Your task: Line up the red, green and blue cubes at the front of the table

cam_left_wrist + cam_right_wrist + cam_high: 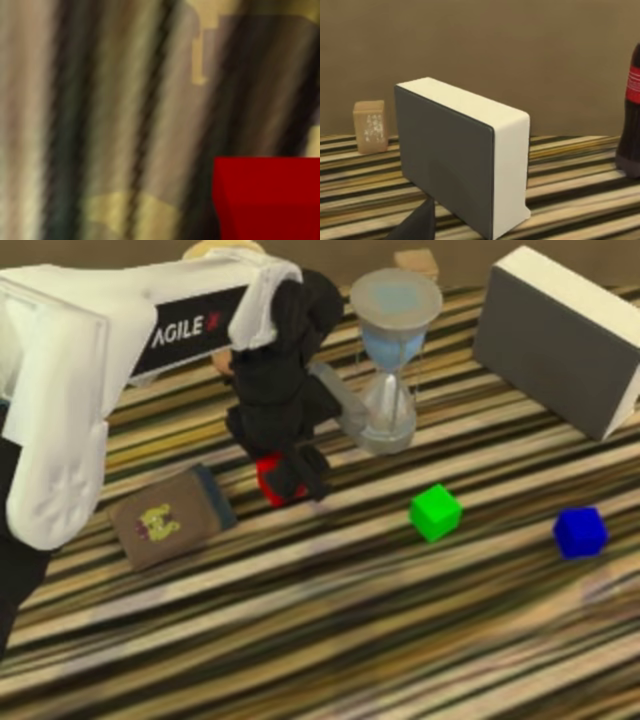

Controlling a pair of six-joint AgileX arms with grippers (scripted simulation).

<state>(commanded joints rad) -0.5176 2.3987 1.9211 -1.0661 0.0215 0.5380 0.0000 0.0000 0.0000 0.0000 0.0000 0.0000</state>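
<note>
The red cube is left of centre, and my left gripper holds it between its fingers, hiding most of it. In the left wrist view the red cube fills one corner, very close. The green cube sits on the table right of centre, with the blue cube farther right; both stand free. My right arm is outside the top view; only a dark part of the right gripper shows in its wrist view.
An hourglass stands just behind and to the right of the left gripper. A grey and white box stands at the back right. A tan block is at the back, a flat brown pouch at the left, and a cola bottle.
</note>
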